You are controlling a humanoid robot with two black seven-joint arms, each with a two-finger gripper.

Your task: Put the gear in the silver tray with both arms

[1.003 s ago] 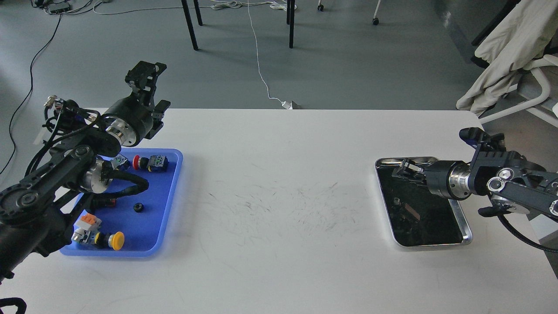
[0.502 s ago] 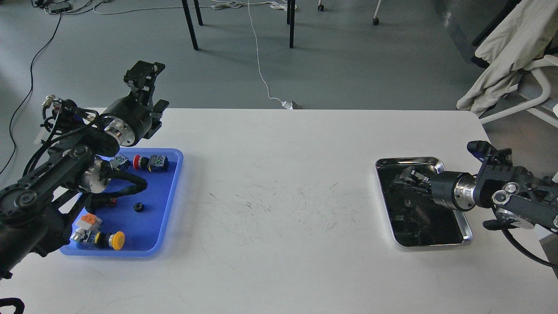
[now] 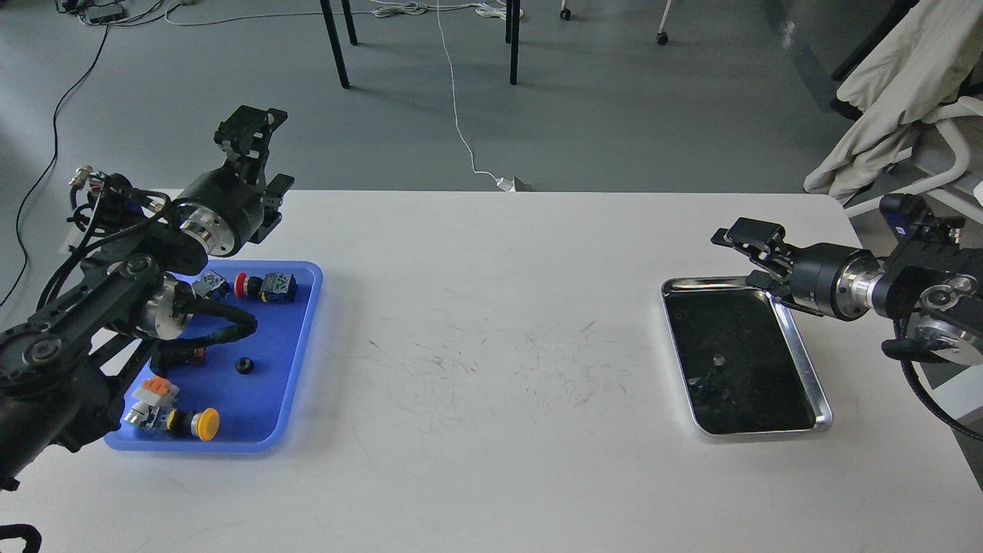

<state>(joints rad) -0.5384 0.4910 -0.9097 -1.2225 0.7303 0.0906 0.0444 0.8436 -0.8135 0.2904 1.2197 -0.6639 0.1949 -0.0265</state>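
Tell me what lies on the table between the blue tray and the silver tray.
Nothing: in the head view, only bare white table separates the blue tray from the silver tray.

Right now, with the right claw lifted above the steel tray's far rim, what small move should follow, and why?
Probably retract the right claw further toward the table edge. It looks open and empty, raised over the far rim of the shiny rectangular steel tray, and no part lies on the tray's dark bottom.

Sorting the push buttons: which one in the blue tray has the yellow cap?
The yellow-capped button at the blue tray's near edge; the button at the far edge is red-capped.
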